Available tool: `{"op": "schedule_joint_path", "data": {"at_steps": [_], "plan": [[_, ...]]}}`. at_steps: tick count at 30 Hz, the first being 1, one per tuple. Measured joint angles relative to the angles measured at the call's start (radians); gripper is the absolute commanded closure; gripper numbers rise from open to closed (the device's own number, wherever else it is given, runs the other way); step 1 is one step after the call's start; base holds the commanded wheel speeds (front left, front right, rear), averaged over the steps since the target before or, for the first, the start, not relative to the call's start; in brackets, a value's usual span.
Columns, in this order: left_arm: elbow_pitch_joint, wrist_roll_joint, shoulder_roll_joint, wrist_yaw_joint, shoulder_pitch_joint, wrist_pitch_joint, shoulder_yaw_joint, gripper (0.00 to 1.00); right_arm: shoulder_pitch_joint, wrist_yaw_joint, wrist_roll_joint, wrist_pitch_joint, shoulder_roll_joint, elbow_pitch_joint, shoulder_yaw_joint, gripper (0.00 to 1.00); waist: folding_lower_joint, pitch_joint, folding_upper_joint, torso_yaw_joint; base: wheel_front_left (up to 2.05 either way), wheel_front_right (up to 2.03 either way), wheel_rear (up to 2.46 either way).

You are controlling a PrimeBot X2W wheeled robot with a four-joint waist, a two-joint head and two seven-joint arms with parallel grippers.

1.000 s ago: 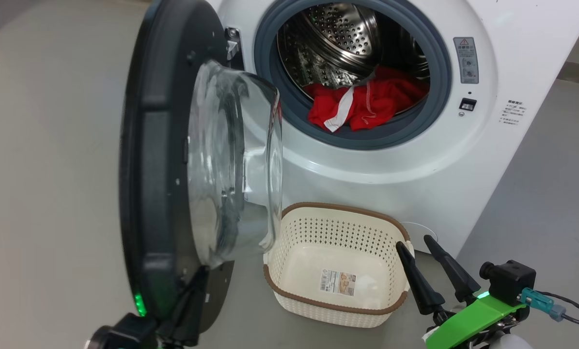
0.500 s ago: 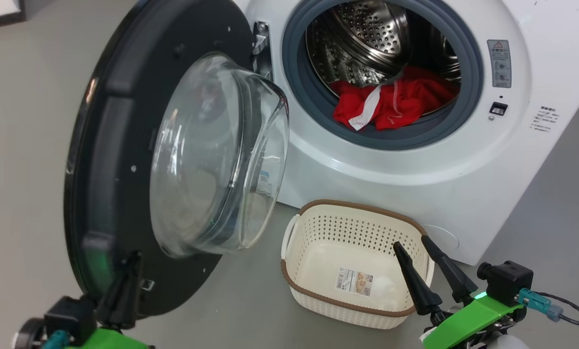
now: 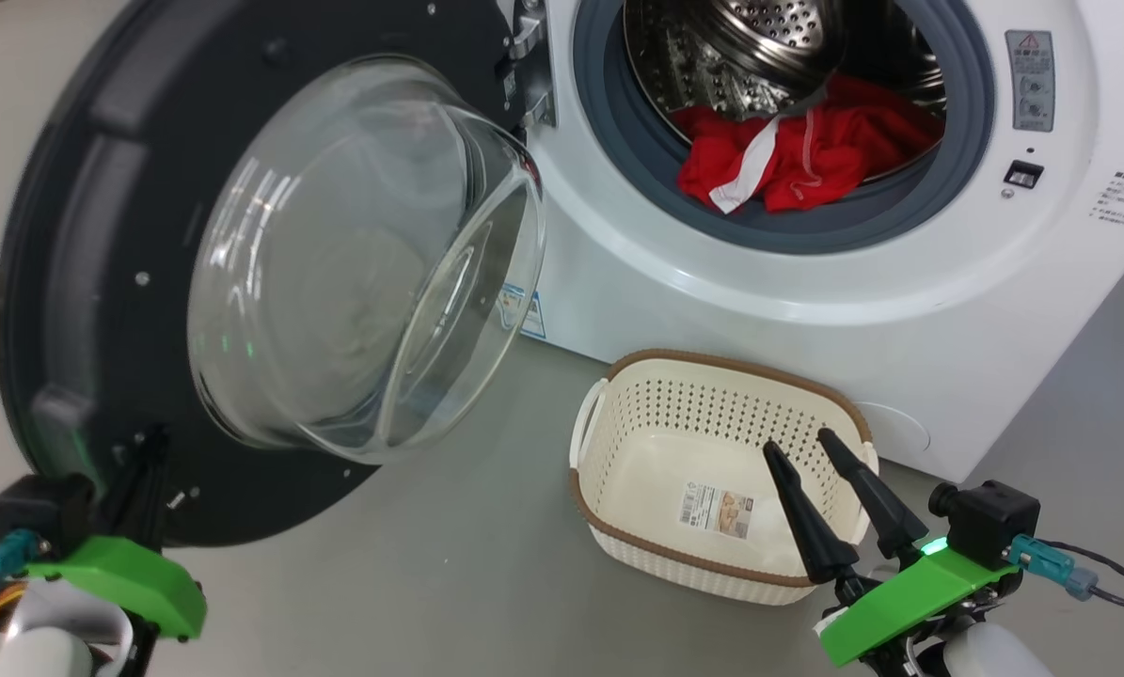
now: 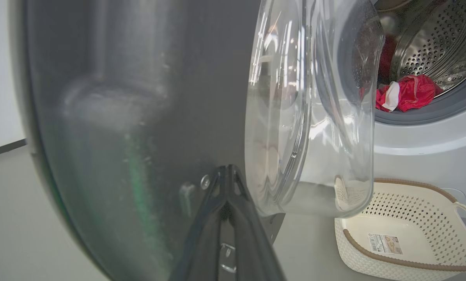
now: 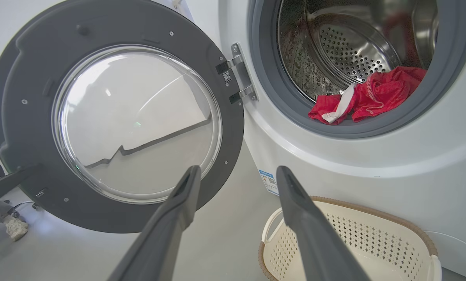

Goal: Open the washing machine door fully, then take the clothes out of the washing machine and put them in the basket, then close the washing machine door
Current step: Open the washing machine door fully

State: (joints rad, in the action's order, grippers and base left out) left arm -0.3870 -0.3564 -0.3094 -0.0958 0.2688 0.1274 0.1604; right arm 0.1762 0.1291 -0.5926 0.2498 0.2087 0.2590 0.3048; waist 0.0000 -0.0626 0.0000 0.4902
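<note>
Washing machine door (image 3: pixel 72 235) stands wide open; red clothes (image 3: pixel 806 150) lie in the drum.
Left fingers (image 4: pixel 205 234) are pressed together, seemingly touching the door's lower edge (blurred there); right fingers (image 3: pixel 804 517) are spread wide, empty, near the basket (image 3: pixel 712 362).

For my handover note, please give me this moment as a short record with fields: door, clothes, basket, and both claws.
washing machine door: swung wide open to the left
clothes: red, lying inside the washing machine, at the front of its opening
basket: on the floor below the opening, no clothes in it
left claw: shut, tips at the door's lower inner face
right claw: open, holding nothing, by the basket's right side
</note>
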Motion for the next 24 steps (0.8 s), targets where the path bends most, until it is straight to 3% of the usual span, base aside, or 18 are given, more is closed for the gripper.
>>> {"op": "schedule_joint_path", "data": {"at_steps": [12,24], "plan": [[-0.251,0.012,-0.045,-0.032,0.195,0.025,0.068,1.0,0.025,0.0,0.0,0.0,0.005,-0.002,-0.004,0.0,0.0,-0.07,0.0,0.021,0.0,0.0,0.0],[-0.385,-0.008,-0.052,-0.034,0.272,0.077,0.13,1.0,0.051,0.0,0.0,0.0,0.005,0.0,-0.005,0.0,0.0,-0.071,0.0,0.027,0.0,0.0,0.0]]}}
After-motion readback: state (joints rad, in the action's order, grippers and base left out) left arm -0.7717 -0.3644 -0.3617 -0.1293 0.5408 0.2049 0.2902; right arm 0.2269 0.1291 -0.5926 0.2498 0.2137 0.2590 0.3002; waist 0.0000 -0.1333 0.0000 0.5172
